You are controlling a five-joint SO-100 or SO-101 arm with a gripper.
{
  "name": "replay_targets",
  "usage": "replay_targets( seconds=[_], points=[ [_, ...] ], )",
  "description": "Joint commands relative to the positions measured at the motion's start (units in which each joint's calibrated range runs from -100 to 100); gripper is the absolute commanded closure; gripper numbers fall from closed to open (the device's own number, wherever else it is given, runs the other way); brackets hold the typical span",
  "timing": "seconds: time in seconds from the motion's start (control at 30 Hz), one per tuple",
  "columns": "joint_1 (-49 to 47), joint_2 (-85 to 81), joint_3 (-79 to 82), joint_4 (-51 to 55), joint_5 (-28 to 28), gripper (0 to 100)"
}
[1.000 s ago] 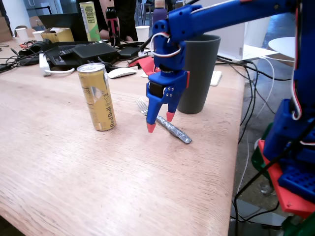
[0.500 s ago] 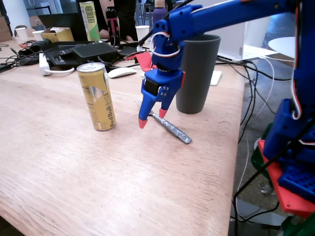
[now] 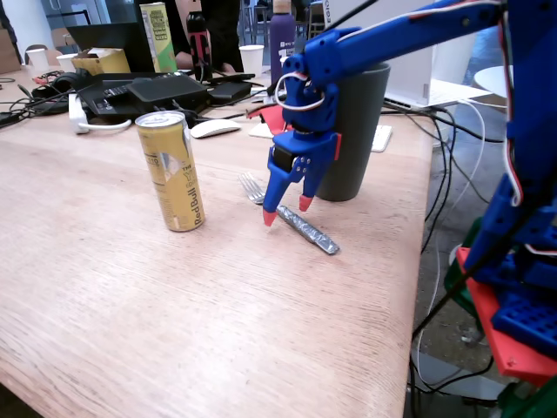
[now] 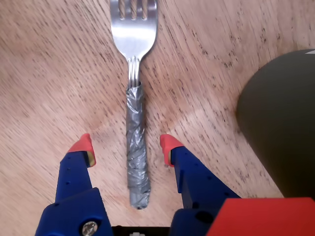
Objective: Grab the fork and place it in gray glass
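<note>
blue two-finger gripper with red tips (image 4: 126, 149) hangs over the wooden table (image 3: 130, 313), fingers apart, nothing between them gripped. silver four-tined metal fork with crinkled foil-wrapped handle (image 4: 136, 147) lies flat on the table, handle centred in the gap, touching neither tip in the wrist view. tall dark-gray tapered tumbler (image 3: 352, 131) stands upright just beside the fork; gold drink can (image 3: 172, 170) sits on the far side in the fixed view.

risks, judged: closing too high pinches air; foil may slip or crumple, letting the fork swing. the flat handle gives little to hold against the table. a careless lift could knock the tumbler over, being so near.
</note>
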Motion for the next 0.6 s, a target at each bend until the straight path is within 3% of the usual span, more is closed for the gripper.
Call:
replay_targets(
  seconds=[0.0,0.5,0.57],
  points=[
    [-1.18,0.40,-4.37,-0.51,0.20,70],
    [-0.33,7.43,-9.09,3.26,-0.20,71],
    [0.17,7.52,-9.09,3.51,-0.39,77]
  ],
)
